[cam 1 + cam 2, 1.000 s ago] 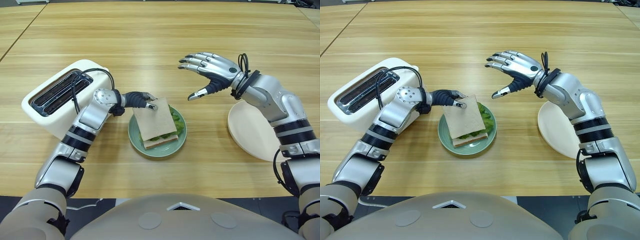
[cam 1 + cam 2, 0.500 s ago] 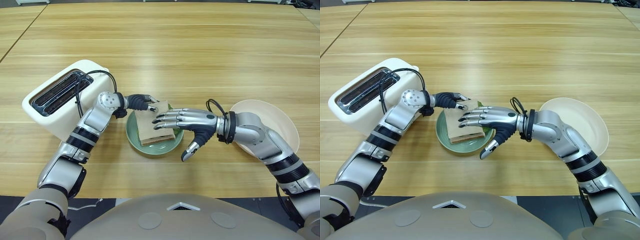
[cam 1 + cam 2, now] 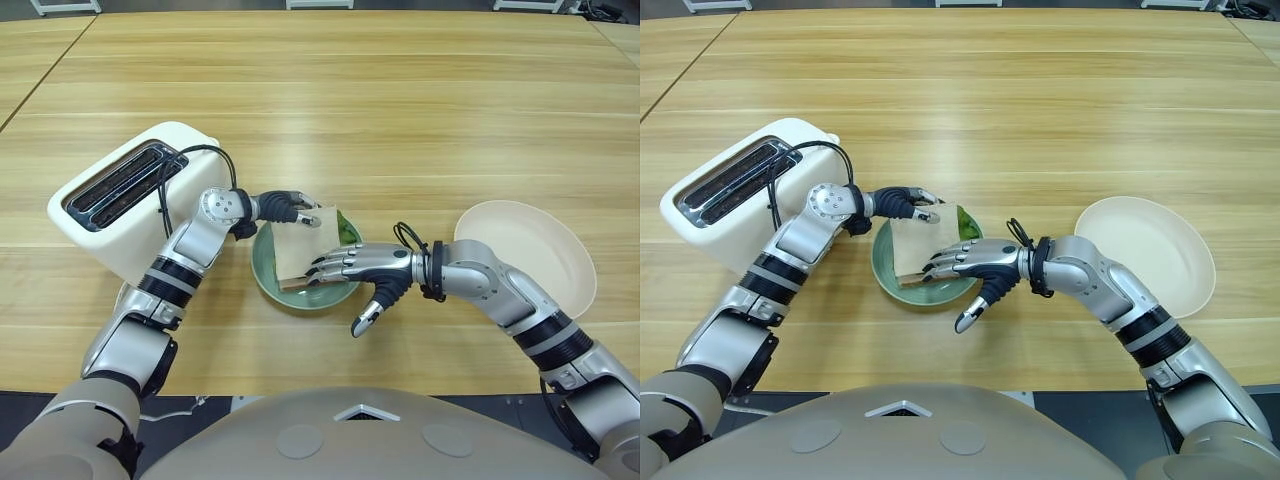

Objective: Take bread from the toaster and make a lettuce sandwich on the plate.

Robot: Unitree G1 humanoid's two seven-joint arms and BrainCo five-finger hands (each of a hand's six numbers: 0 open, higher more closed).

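A green plate (image 3: 262,280) lies in front of me with a sandwich on it. The top bread slice (image 3: 300,242) covers lettuce (image 3: 346,229) that peeks out at the far right. My left hand (image 3: 289,208) is at the slice's far edge, its fingers pinched on that edge. My right hand (image 3: 362,270) lies low at the sandwich's near right edge. Its fingers are stretched out flat and touch the bread's edge. The white toaster (image 3: 128,192) stands to the left with both slots showing dark.
A cream plate (image 3: 527,258) sits to the right, behind my right forearm. A black cable (image 3: 190,160) runs over the toaster's top to my left wrist. Bare wooden table stretches beyond the plates.
My right hand has come down from above the table to the sandwich's near right edge. The top slice, held tilted before, now lies flatter on the lettuce. The left hand has stayed at the slice's far edge.
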